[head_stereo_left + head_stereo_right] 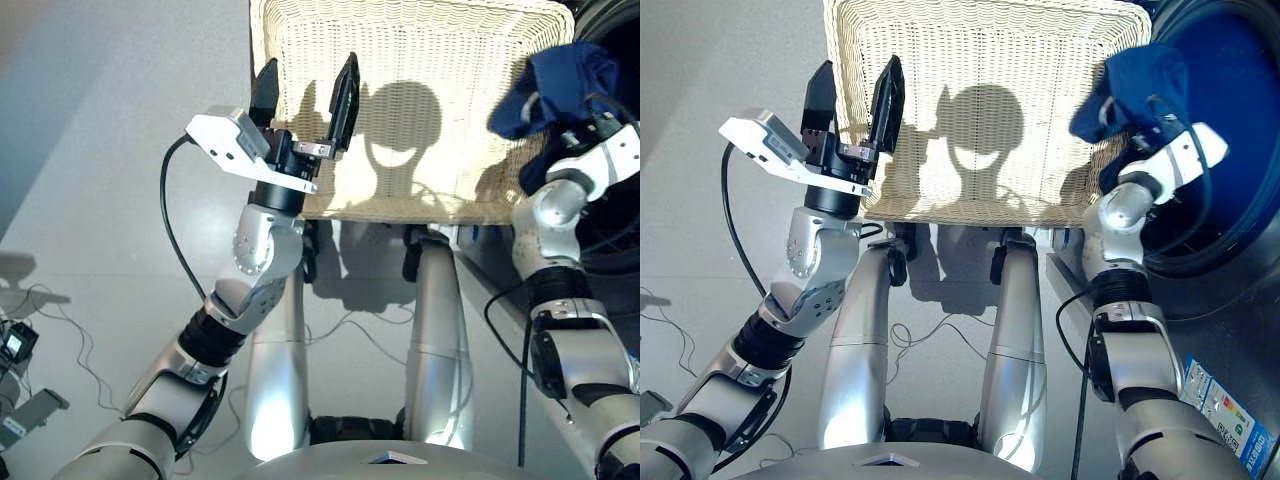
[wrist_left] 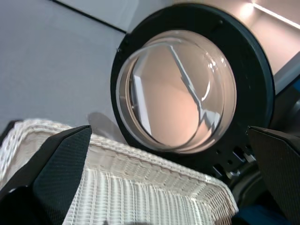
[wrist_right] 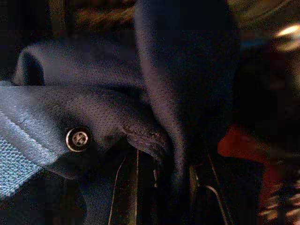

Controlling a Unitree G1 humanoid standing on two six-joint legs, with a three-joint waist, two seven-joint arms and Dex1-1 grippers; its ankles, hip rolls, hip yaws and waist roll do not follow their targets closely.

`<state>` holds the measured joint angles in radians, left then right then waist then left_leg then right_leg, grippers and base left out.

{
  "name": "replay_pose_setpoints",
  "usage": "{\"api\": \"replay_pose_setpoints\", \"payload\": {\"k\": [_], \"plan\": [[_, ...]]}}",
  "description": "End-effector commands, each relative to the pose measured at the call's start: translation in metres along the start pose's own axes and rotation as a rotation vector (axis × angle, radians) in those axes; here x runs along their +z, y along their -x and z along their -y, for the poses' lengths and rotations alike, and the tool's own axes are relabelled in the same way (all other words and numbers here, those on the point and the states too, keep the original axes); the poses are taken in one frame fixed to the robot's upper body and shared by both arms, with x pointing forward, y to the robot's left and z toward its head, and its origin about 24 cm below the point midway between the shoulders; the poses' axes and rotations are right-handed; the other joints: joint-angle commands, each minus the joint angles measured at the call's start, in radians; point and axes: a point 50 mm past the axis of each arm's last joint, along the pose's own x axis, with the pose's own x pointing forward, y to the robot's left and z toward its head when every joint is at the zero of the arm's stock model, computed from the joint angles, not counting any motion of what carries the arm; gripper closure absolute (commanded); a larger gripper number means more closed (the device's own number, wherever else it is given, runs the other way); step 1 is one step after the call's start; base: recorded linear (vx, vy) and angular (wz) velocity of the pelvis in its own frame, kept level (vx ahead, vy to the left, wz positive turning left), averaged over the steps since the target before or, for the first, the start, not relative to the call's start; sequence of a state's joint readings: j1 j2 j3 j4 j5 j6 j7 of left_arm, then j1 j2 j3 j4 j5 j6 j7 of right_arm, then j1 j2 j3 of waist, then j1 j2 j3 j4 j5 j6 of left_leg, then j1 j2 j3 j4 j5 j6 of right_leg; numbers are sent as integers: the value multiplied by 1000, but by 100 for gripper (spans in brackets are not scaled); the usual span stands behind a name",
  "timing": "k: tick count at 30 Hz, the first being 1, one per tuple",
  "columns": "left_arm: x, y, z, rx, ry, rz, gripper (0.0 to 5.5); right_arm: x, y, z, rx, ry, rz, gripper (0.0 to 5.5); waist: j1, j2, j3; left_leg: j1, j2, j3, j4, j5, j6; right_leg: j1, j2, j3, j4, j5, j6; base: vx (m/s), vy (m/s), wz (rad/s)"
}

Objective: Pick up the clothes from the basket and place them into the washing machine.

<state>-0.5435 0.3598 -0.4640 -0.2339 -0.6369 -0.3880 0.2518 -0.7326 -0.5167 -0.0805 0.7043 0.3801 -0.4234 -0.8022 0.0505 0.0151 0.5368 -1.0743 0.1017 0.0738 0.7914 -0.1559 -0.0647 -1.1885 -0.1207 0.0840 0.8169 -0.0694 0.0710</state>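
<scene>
Navy blue garment (image 1: 1137, 85) bunched in right hand (image 1: 1160, 125), grip itself hidden by cloth; held over basket (image 1: 970, 40) right corner, washing machine (image 1: 1230, 150) drum just right. Left hand (image 1: 852, 105) spread, empty, above basket's left rim

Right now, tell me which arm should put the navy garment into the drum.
Right. The right gripper already carries the navy garment beside the washing machine opening. The left gripper hangs open and empty over the basket at its far side.
</scene>
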Motion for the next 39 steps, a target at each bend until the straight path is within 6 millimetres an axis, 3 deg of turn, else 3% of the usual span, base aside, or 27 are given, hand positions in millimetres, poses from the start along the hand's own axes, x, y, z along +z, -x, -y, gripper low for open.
{"api": "replay_pose_setpoints", "payload": {"k": [1, 9, 17, 23, 24, 25, 27, 33, 35, 36, 39], "plan": [[38, -5, 15, -81, 2, 213, 0, 36, -22, 15, -111, -34, 193, 550, -11, 21, -17, 18, 13, 18, -40, 27, -9, 76, -10, -26, -1, -51, 38, 0, 0, 0], [40, -6, 17, -96, 22, 216, 0, 55, -59, 47, -352, -55, 188, 550, 2, 16, -17, 18, 9, 10, -36, 31, -11, 76, -11, -27, 3, -43, 40, 0, 0, 0], [41, -5, 20, -129, 44, 196, 0, 50, -95, 85, -385, 74, 2, 550, 18, 17, -17, 11, 14, 12, -19, 18, -15, 71, -13, -27, 15, -47, 41, 0, 0, 0], [41, -4, 20, -136, 49, 184, 0, 51, -106, 109, -434, 83, -94, 550, 19, 21, -17, 5, 17, 16, -14, 17, -19, 66, -15, -27, 17, -43, 40, 0, 0, 0], [42, -4, 20, -133, 50, 184, 0, 53, -108, 109, -425, 59, -105, 520, 19, 19, -17, 6, 18, 16, -17, 19, -19, 67, -16, -28, 14, -41, 40, 0, 0, 0], [42, -4, 19, -131, 52, 185, 0, 53, -108, 105, -408, 53, -107, 0, 19, 17, -17, 7, 18, 16, -17, 19, -20, 69, -16, -28, 12, -40, 40, 0, 0, 0], [42, -4, 19, -126, 52, 181, 0, 50, -108, 104, -380, 31, -129, 0, 12, 12, -17, 11, 17, 16, -21, 19, -20, 73, -16, -28, 7, -39, 39, 0, 0, 0], [43, -6, 19, -117, 39, 196, 0, 39, -95, 73, -261, 40, -97, 0, 7, 4, -17, 17, 13, 17, -43, 26, -16, 81, -11, -26, -16, -30, 38, 0, 0, 0], [44, -6, 18, -104, 32, 209, 0, 36, -80, 39, -133, 25, -37, 0, 6, 2, -17, 17, 12, 17, -50, 27, -11, 81, -9, -25, -23, -27, 39, 0, 0, 0], [44, -6, 18, -105, 30, 208, 0, 35, -79, 39, -135, 27, -38, 0, 6, 1, -17, 18, 11, 18, -52, 29, -11, 81, -10, -25, -25, -26, 39, 0, 0, 0], [45, -7, 17, -86, 21, 226, 0, 36, -50, 0, 42, -12, 57, 0, 1, -4, -17, 21, 11, 19, -60, 33, -5, 85, -4, -24, -34, -25, 37, 0, 0, 0]]}}
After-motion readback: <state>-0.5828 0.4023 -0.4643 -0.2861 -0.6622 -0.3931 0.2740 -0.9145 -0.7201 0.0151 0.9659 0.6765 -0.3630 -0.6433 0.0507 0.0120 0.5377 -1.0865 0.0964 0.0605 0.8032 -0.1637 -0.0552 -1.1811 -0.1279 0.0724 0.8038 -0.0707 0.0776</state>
